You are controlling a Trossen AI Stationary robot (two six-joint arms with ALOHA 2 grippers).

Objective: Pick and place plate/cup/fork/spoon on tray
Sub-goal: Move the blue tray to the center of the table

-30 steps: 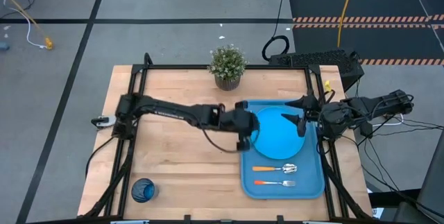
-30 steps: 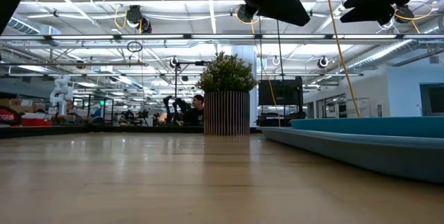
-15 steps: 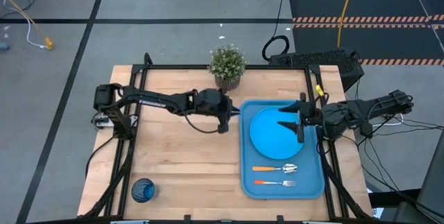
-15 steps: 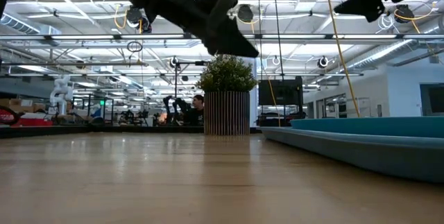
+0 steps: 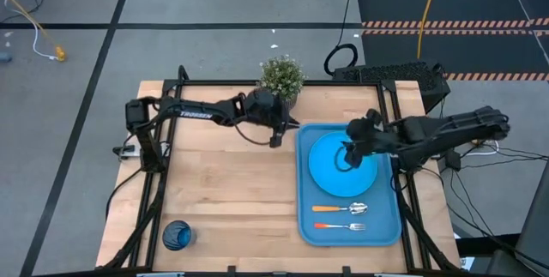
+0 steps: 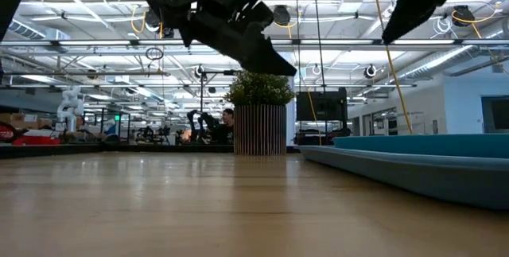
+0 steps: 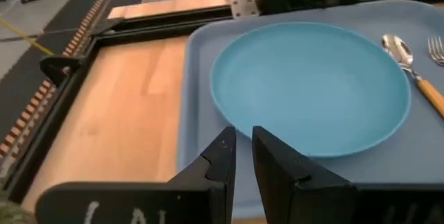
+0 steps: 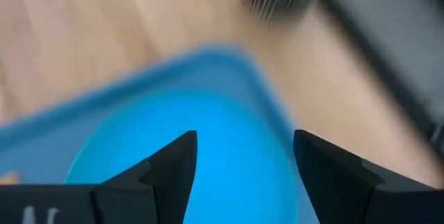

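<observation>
The cup [image 5: 177,235] is the one piece not yet on the tray [image 5: 304,217]. It stands alone near the front-left corner of the tabletop [image 5: 214,191], while the tray fills the right side. The plate [image 5: 330,174] lies in the tray's rear half. The spoon [image 5: 341,208] and the fork [image 5: 340,225] lie side by side in its front half, long axes running across the tray, handles toward its left rim.

Everything the next move needs turns on how far the cup sits from both grippers. The left gripper [image 5: 274,137] hangs above the table near the rear edge, just beside the potted plant [image 5: 280,81] and just off the tray's rear-left corner. From there the cup lies toward the front edge and further left, well apart. The left wrist view shows this gripper's fingers [image 7: 223,156] close together with only a narrow slot between them, and nothing held in it; they point toward the plate, away from the cup.

The right gripper [image 5: 348,158] hovers over the plate, fingers [image 8: 173,161] spread wide and empty. For it the cup lies across the whole tray and most of the table, so it is the farther arm.

My judgement: the left arm is the natural one for the cup. It would have to swing back toward the front-left corner and spread its fingers before coming down, since the present gap looks too narrow for the cup's round wall.
</observation>
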